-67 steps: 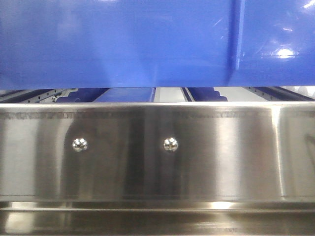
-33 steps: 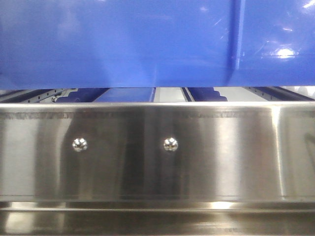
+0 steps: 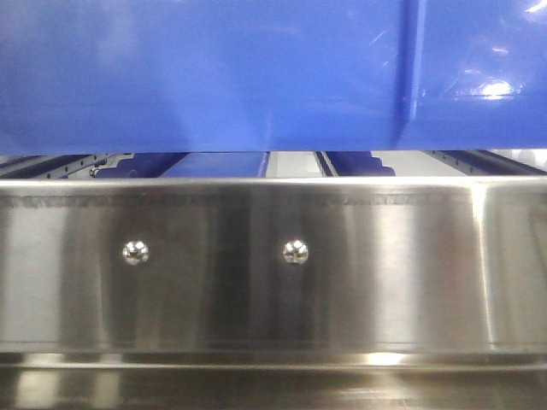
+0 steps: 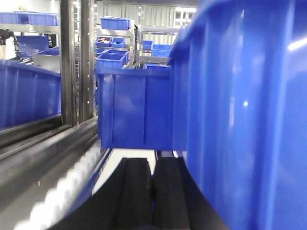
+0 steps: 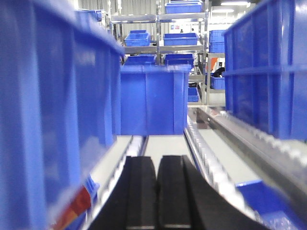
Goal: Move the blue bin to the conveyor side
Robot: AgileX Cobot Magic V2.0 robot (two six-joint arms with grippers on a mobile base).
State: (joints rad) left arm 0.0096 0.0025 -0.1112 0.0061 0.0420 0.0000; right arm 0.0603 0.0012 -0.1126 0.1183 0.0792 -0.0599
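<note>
Open gap separates the blue bin (image 3: 214,77) from the steel rail (image 3: 256,273)

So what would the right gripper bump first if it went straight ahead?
Most likely the farther blue bin standing across the roller lane ahead; the right gripper points at its wall. The large blue bin lies alongside on the left, not in the way. Depth is hard to judge.

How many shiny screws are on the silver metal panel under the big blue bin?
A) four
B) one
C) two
C: only the left screw and the right screw show on the metal panel below the blue bin.
</note>
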